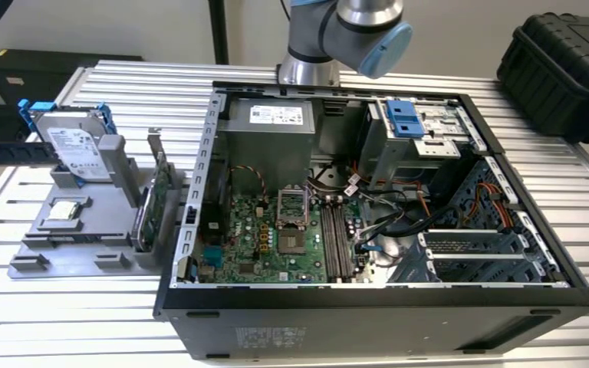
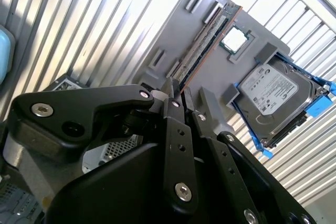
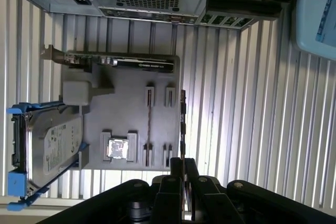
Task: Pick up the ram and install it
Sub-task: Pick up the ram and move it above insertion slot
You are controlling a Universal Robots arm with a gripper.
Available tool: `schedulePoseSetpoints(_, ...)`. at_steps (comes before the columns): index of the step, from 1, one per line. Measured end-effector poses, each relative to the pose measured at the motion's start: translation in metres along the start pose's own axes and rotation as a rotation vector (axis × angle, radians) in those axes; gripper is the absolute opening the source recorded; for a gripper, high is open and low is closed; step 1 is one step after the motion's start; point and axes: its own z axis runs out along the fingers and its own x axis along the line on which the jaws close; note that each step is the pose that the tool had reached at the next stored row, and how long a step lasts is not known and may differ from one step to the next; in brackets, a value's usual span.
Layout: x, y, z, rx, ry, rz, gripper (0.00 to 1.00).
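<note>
In both wrist views my gripper (image 3: 182,163) (image 2: 184,95) is shut on one end of the ram (image 3: 182,124) (image 2: 210,40). It is a long thin board seen nearly edge-on, sticking straight out from the fingertips. The ram hangs well above the grey parts fixture (image 3: 131,119) (image 2: 215,77), over the fixture's edge next to its narrow slot holders. In the exterior view the open computer case (image 1: 376,303) lies on its side, with the motherboard's long memory slots (image 1: 336,238) exposed beside the processor socket.
The fixture (image 1: 54,245) stands at the exterior view's left of the case. It holds a hard drive in a blue frame (image 1: 74,146) (image 3: 52,145), a square silver processor chip (image 1: 64,211) (image 3: 117,149) and an upright expansion card (image 1: 156,203) (image 3: 142,64). The arm's base (image 1: 310,65) is behind the case, and a black box (image 1: 570,61) sits far right.
</note>
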Motion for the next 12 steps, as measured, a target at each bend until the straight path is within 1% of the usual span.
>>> schedulePoseSetpoints(12, -0.0006, 0.0099, -0.0011, 0.0, 0.0, 0.0, 0.0)
